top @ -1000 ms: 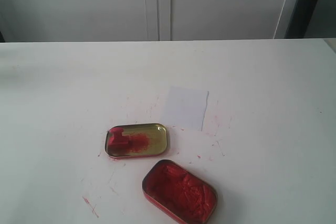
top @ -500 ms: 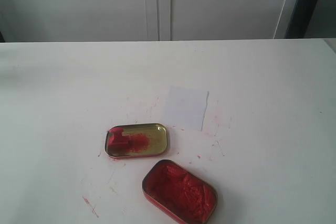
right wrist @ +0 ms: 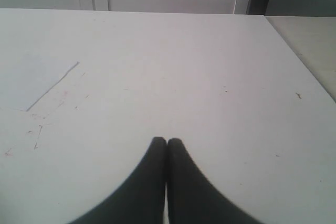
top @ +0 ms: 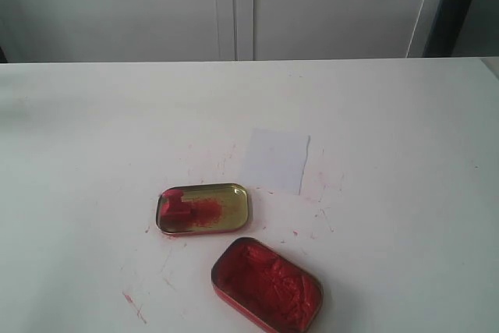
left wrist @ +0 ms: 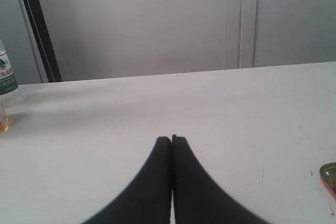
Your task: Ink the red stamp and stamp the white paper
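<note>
The red stamp [top: 175, 207] lies in the left end of the gold tin lid [top: 230, 207], which carries a red smear. The white paper [top: 275, 160] lies flat just behind and to the right of the lid; its edge shows in the right wrist view as the white paper [right wrist: 31, 77]. Neither arm appears in the exterior view. My left gripper [left wrist: 171, 138] is shut and empty over bare table, with the lid's corner [left wrist: 329, 174] at that view's edge. My right gripper [right wrist: 167, 140] is also shut and empty, some way from the paper.
The red tin of ink paste [top: 267, 285] sits open near the front edge, right of the lid. Red smudges mark the white table [top: 390, 115] around the tins. A plastic bottle [left wrist: 4, 87] stands at the table's far side in the left wrist view. Cabinets stand behind.
</note>
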Robot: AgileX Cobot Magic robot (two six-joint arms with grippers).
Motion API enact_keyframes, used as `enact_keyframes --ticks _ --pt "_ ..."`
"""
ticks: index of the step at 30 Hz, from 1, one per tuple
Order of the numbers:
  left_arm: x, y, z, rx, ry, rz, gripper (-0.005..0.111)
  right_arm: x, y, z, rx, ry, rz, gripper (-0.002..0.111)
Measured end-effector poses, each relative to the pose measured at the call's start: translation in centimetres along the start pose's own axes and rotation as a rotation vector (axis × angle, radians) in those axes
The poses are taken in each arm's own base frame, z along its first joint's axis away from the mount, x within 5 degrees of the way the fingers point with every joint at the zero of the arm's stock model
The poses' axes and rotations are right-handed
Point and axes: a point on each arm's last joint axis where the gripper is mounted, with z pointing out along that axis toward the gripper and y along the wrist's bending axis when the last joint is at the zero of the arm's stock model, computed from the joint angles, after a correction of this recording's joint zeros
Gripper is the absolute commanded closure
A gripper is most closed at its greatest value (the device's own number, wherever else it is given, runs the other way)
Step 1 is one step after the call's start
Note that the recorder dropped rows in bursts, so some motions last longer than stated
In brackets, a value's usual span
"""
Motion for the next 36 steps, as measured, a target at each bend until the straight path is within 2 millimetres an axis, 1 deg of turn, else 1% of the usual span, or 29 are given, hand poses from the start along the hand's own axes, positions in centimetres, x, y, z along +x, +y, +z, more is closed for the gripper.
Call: enact_keyframes --ticks 25,30,32,36 --pt "-0.2 0.0 0.0 -0.002 -0.018 0.000 0.107 0.0 0.0 0.0 0.000 0.000 0.000 0.108" --pt "0.0 0.0 0.0 0.004 0.022 0.000 0.107 0.0 0.0 0.0 0.000 0.000 0.000 0.108" --pt "-0.4 0.0 -0.1 0.006 0.023 0.000 0.107 0.0 0.0 0.0 0.000 0.000 0.000 0.108" --pt "-2.0 0.0 -0.2 0.011 0.039 0.001 0.107 0.0 0.0 0.0 0.000 0.000 0.000 0.108"
